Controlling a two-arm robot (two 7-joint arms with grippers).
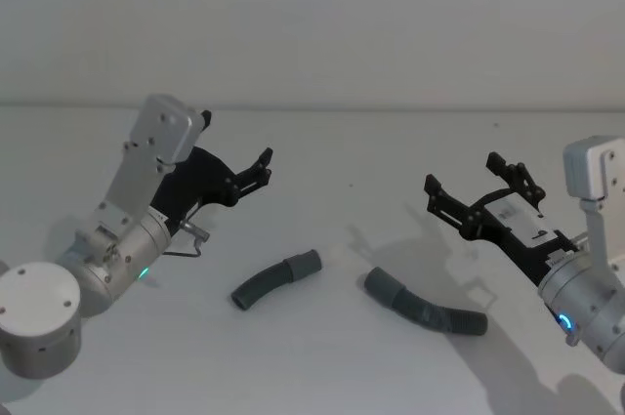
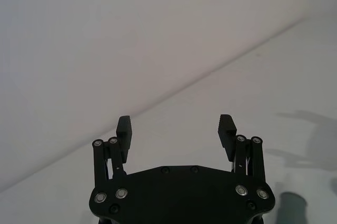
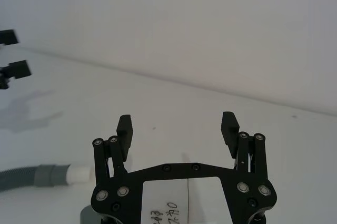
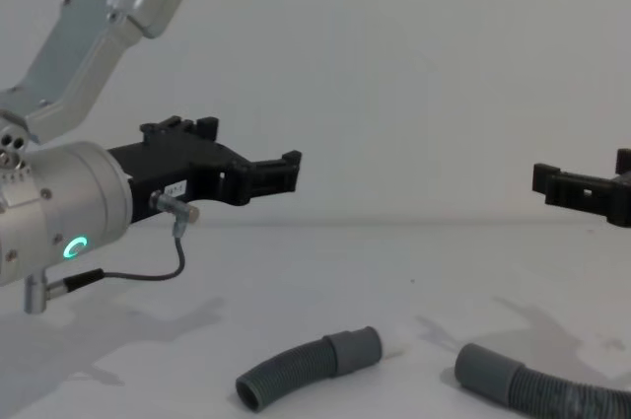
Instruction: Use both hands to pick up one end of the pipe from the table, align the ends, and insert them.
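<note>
Pipe (image 1: 271, 280): two curved grey pieces lying flat on the table (image 1: 322, 366), left piece and right piece (image 1: 430, 310) apart.
Cuffs: left cuff (image 1: 305, 264) and right cuff (image 1: 383, 284) face each other across a gap; one carries a white tip (image 3: 79, 173).
Left gripper (image 1: 262, 167): raised above the table, left of the pipe, fingers spread, holding nothing.
Right gripper (image 1: 461, 173): raised to the right of the pipe, fingers spread, holding nothing.

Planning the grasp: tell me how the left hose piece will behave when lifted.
The left hose piece looks corrugated and lies curved, so it probably flexes rather than staying stiff. Its smooth cuff seems the firmer grip. Being round, it might roll if nudged, though the bend should limit that.
</note>
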